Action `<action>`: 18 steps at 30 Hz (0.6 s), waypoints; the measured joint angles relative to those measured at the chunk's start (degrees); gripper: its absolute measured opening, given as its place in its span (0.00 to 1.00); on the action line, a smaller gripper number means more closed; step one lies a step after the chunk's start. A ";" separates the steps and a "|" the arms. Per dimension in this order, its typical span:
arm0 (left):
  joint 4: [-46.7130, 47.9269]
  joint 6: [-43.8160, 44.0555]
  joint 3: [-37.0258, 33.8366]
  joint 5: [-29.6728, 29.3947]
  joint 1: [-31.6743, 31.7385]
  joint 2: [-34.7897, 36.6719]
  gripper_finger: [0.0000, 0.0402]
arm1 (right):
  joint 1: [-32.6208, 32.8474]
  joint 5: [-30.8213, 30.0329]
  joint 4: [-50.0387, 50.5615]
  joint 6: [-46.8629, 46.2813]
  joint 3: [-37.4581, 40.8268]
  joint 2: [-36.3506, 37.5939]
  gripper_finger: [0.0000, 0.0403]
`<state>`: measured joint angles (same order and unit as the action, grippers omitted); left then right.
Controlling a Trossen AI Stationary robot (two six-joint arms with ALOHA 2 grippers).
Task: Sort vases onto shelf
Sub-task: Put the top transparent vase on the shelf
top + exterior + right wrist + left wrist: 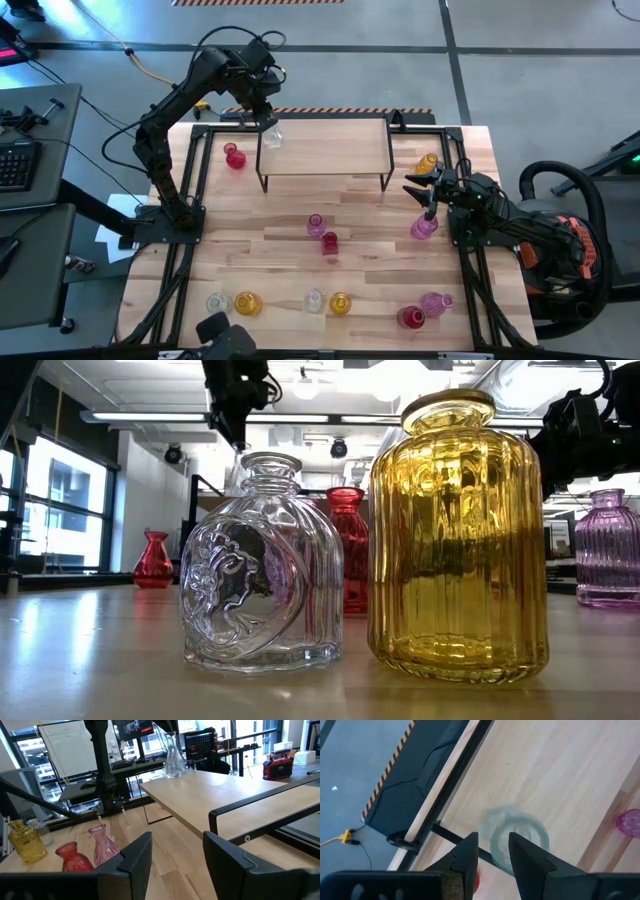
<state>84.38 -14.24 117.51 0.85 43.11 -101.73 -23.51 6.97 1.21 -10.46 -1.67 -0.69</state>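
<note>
A clear vase (271,136) stands upright on its base at the far left corner of the light-wood shelf (325,150), also seen in the right wrist view as the clear vase (173,756) on the shelf (220,790). My left gripper (263,120) points steeply down right over this vase, open. In the left wrist view the vase's mouth (520,840) shows just past the fingers (470,847). My right gripper (424,190) waits open and level at the table's right side, with nothing between its fingers. My left gripper (492,845) comes from above at the clear vase's top (499,845), which shows in the gap and behind one finger. I cannot tell whether the fingers touch it. The vase stands upright on the shelf.
On the table stand a red vase (235,157) left of the shelf, an amber one (427,163) and a purple one (424,227) at the right. A pink (316,225) and a red one (330,243) are mid-table. Several more (315,301) line the near edge.
</note>
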 joint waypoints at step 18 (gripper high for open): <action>-5.01 -0.50 0.04 -0.27 0.00 -0.02 0.25 | 0.00 -0.07 0.00 0.00 0.01 -0.02 0.40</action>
<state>79.37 -14.74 117.56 0.57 43.11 -101.75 -23.51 6.90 1.21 -10.46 -1.66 -0.71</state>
